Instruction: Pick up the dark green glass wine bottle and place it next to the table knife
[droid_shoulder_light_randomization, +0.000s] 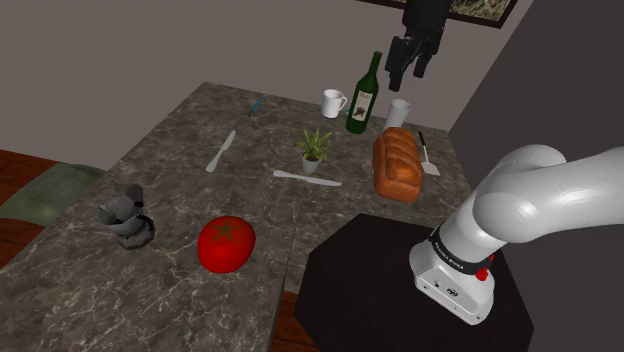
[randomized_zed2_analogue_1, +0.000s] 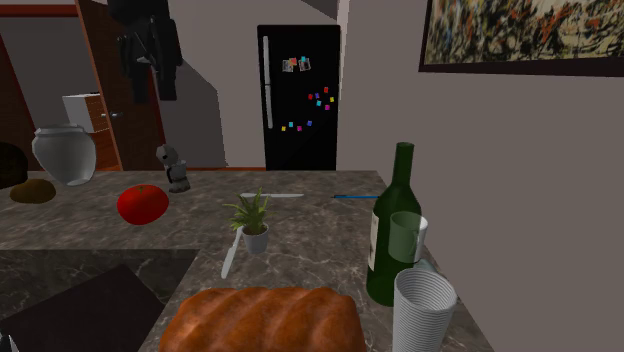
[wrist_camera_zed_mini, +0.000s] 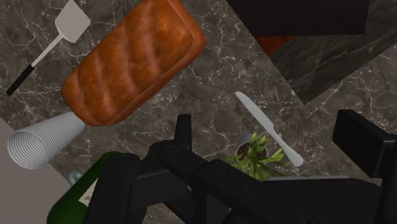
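The green bottle (droid_shoulder_light_randomization: 362, 100) stands upright on the marble counter (droid_shoulder_light_randomization: 180, 260). A white mug (droid_shoulder_light_randomization: 333, 102) and a ribbed cup (droid_shoulder_light_randomization: 399, 112) stand just beside it, one on each side. A bread loaf (droid_shoulder_light_randomization: 397, 165) and a potted plant (droid_shoulder_light_randomization: 314, 150) are near. Above the bottle hangs the gripper (droid_shoulder_light_randomization: 408, 68), fingers apart and empty. A knife (droid_shoulder_light_randomization: 307, 178) lies past the plant.

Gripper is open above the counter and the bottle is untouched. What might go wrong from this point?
The dark green wine bottle stands close between a white mug and a ribbed white cup, so the open black gripper may bump either one on its way down. The bottle is tall and narrow, and an off-centre grasp could tip it. A small potted plant sits close to the pale table knife, so the set-down may knock it.
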